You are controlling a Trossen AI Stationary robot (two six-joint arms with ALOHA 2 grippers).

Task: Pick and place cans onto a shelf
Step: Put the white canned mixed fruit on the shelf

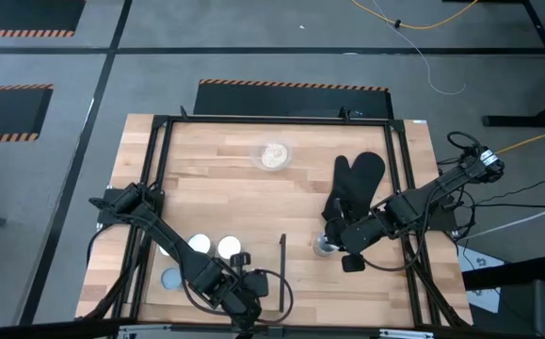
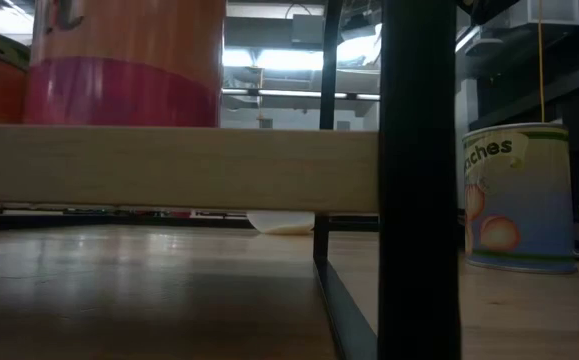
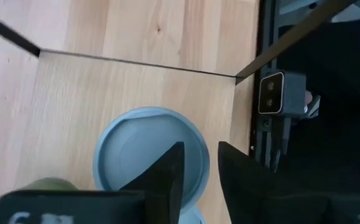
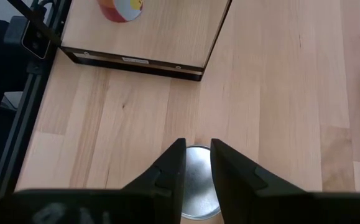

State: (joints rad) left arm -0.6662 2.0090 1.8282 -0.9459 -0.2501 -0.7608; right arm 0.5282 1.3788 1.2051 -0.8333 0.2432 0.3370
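Straddling a can's (image 3: 150,155) rim, left pincer (image 3: 198,171) parted.

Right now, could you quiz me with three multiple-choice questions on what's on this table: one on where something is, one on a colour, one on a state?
1. Where does the black oven mitt lie?
A. On the shelf among the cans
B. On the table's right half, by the right arm
C. At the table's left edge

2. What colour is the can top beside the left gripper?
A. Red
B. Black
C. Pale blue

3. How does the silvery can at the right gripper stand?
A. Upright on the bare table
B. Tipped on its side
C. Stacked on another can

Answers:
1 B: the high view shows the oven mitt right of centre on the table.
2 C: the left gripper hangs by a pale-blue can.
3 A: the right gripper is over the silvery can, whose round top faces up, with wood around it.
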